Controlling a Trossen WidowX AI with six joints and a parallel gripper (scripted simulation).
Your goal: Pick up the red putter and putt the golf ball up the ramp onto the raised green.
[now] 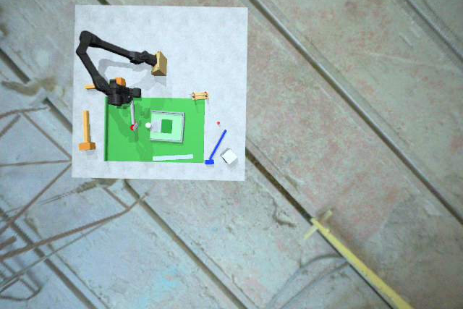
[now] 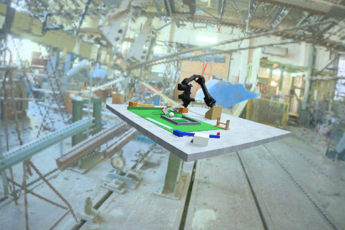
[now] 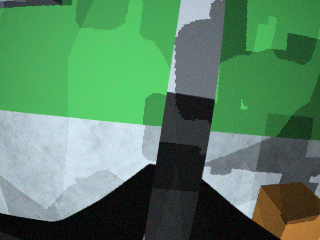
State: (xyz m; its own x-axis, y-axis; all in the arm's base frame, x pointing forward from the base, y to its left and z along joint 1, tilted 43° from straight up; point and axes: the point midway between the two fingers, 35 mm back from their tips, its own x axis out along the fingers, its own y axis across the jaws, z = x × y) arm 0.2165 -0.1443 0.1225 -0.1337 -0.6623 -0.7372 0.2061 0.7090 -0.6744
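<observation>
My gripper (image 1: 132,100) (image 2: 185,105) (image 3: 168,174) is shut on the black grip of the red putter (image 1: 133,126) (image 2: 164,111) (image 3: 194,60), above the mat's back left edge. The grey shaft slants down, and the red and grey head is low over the mat, left of the ball. In the wrist view the head is out of frame. The white golf ball (image 1: 148,124) (image 2: 171,114) is at the left, open side of the grey-walled raised green (image 1: 183,127) (image 2: 190,123), by the pale ramp (image 1: 157,125). A gap shows between head and ball.
An orange block (image 1: 119,81) (image 2: 183,110) (image 3: 285,205) is beside the gripper. An orange mallet (image 1: 86,129) lies left of the green mat (image 1: 123,152). A wooden rack (image 1: 200,95) (image 2: 222,124), blue putter (image 1: 218,145), white block (image 1: 228,156) and small red cube (image 1: 218,123) are to the right.
</observation>
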